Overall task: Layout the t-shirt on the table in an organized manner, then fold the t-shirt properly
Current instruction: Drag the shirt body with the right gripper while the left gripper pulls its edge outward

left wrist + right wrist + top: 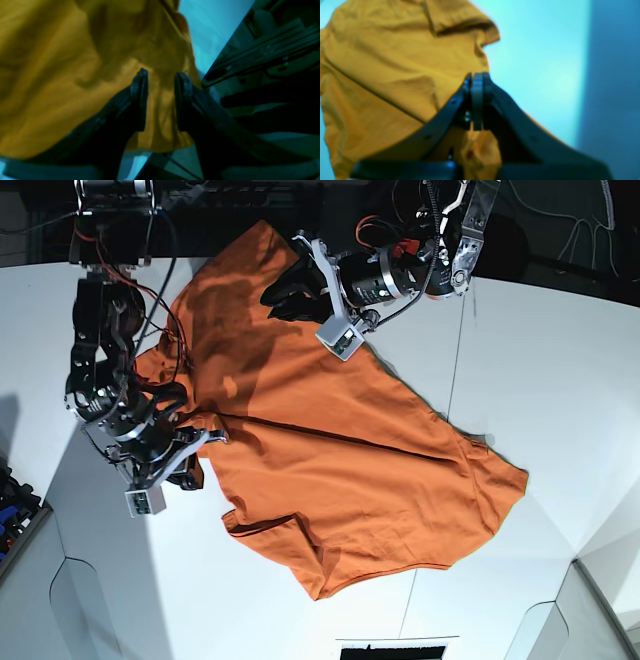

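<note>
**Operator:** What have I got at the two pincers?

**Inspector:** Your left pincer stands with its jaws parted. The orange t-shirt shows in the gap and beyond both fingertips. Whether the pads press the cloth, you cannot tell from the left wrist view. In the base view that pincer sits over the shirt's upper edge, at the far side of the tabletop.

**Operator:** And the right one?

**Inspector:** Your right pincer is clenched, jaws pressed flat together. Orange cloth lies to its left and beneath it, and some shows low between the finger bases. Whether a fold is pinched at the tips, you cannot tell. In the base view this pincer lies at the shirt's edge, touching or just beside it.

**Operator:** Where is the garment overall?

**Inspector:** It lies spread on the white tabletop, between the two pincers and running away from both. It is wrinkled, with a long crease across the middle. One sleeve is turned under near the right pincer.
</note>
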Controlling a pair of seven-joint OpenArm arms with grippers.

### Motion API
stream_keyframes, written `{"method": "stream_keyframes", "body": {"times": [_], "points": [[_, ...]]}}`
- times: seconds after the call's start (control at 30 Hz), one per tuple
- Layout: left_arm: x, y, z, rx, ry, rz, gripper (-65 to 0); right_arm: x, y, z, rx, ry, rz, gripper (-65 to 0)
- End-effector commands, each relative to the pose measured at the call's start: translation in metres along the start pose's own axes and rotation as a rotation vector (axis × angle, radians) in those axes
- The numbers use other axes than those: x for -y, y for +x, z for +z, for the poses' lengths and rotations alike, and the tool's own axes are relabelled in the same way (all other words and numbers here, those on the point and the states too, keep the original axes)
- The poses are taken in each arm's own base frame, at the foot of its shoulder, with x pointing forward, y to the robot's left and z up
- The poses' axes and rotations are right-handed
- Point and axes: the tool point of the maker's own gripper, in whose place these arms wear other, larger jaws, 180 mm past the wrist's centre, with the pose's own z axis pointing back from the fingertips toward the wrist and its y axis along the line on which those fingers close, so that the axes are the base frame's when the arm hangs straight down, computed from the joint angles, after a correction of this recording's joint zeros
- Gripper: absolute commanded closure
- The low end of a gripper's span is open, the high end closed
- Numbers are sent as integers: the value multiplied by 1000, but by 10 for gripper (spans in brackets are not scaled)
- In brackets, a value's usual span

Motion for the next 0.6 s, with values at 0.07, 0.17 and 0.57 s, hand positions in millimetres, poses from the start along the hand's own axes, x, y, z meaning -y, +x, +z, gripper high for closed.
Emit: {"method": "stream_keyframes", "body": {"times": [0.07, 0.17, 0.57], "points": [[4, 9, -1, 35, -20, -4, -211, -8, 34, -20, 73, 54, 9, 0], [1, -3, -4, 13, -19, 28, -211, -12, 32, -41, 55, 89, 11, 0], [-52, -29, 6, -51, 131, 134, -211, -20, -6, -76, -149, 76, 191, 0]]}}
